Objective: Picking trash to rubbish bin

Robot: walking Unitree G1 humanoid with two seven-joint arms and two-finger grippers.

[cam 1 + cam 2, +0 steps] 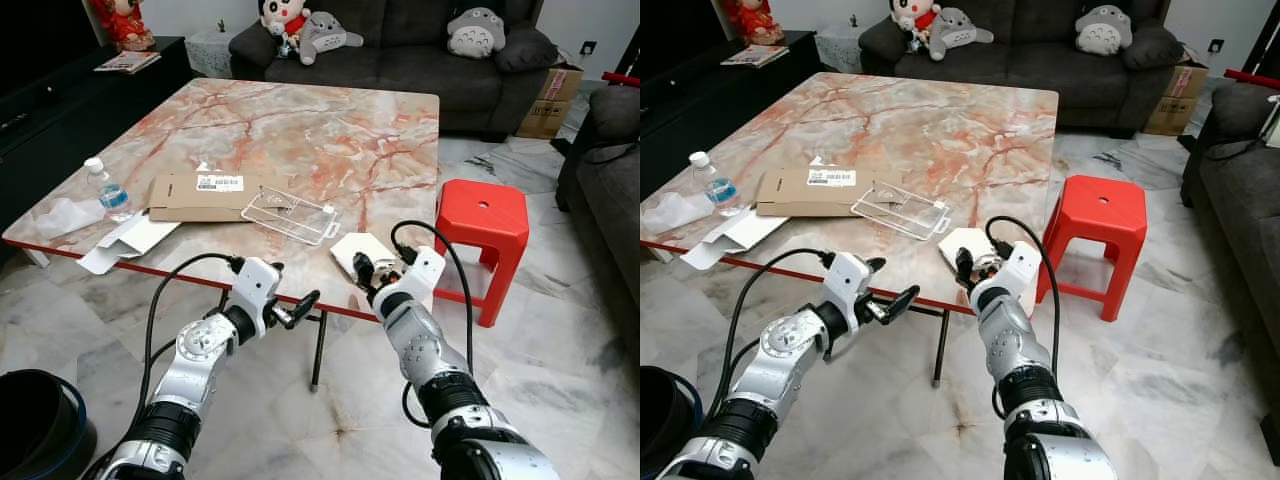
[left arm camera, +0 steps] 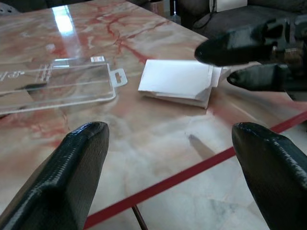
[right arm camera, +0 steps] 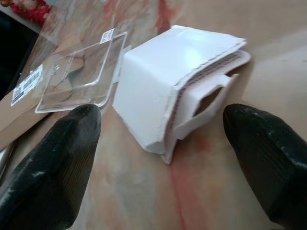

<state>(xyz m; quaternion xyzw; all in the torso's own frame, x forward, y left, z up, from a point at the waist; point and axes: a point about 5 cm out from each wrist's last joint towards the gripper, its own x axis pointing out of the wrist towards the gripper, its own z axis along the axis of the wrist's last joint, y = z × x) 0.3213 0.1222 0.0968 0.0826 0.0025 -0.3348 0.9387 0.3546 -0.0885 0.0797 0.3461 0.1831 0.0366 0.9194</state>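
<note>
A flattened white carton [image 1: 352,250] lies on the marble table [image 1: 300,130] at its front red edge. My right gripper [image 1: 366,276] hovers just before the carton, open, its fingers [image 3: 57,158] spread to either side of it without touching. Left of it, my left gripper [image 1: 298,306] is held at the table's front edge, open and holding nothing, its fingers [image 2: 72,177] wide apart. More trash lies on the table: a clear plastic blister pack [image 1: 292,215], a brown cardboard envelope [image 1: 205,196], a water bottle [image 1: 110,190], white card pieces [image 1: 125,243] and crumpled plastic [image 1: 62,215]. A black bin [image 1: 35,425] stands on the floor at lower left.
A red plastic stool [image 1: 482,215] stands right of the table. A dark sofa [image 1: 420,50] with soft toys is behind it, with cardboard boxes [image 1: 550,100] at far right. A black cabinet [image 1: 60,110] runs along the left.
</note>
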